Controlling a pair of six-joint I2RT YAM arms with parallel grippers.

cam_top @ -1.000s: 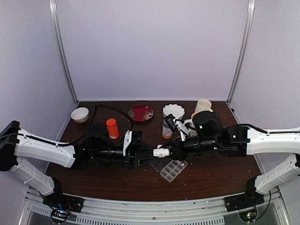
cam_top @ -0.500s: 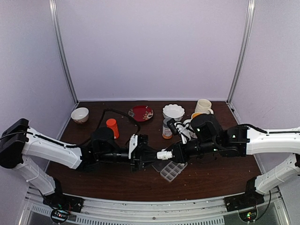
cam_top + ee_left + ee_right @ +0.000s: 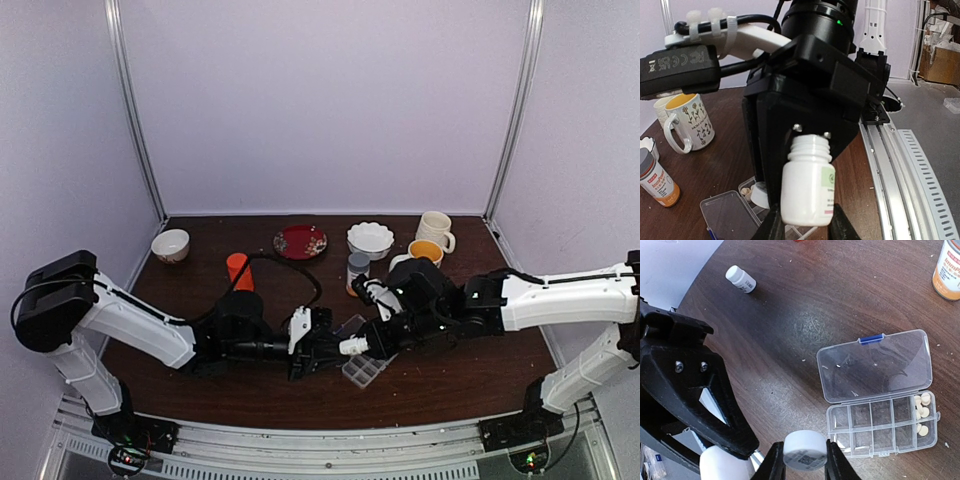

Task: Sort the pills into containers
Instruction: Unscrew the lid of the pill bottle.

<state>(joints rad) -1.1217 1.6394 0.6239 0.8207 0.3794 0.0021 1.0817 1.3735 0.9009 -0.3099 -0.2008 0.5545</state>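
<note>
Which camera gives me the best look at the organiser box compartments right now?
Right wrist: it looks down on the open organiser box, nearly every compartment visible, pills at one end. Top external shows it small, its lid partly hidden. Left wrist catches only part of the box.

tan bowl (image 3: 170, 244) | red plate (image 3: 301, 241) | scalloped white bowl (image 3: 370, 238) | cream mug (image 3: 434, 229) | floral mug (image 3: 427, 250) | orange bottle (image 3: 238, 270) | grey-capped amber bottle (image 3: 357, 267)
</note>
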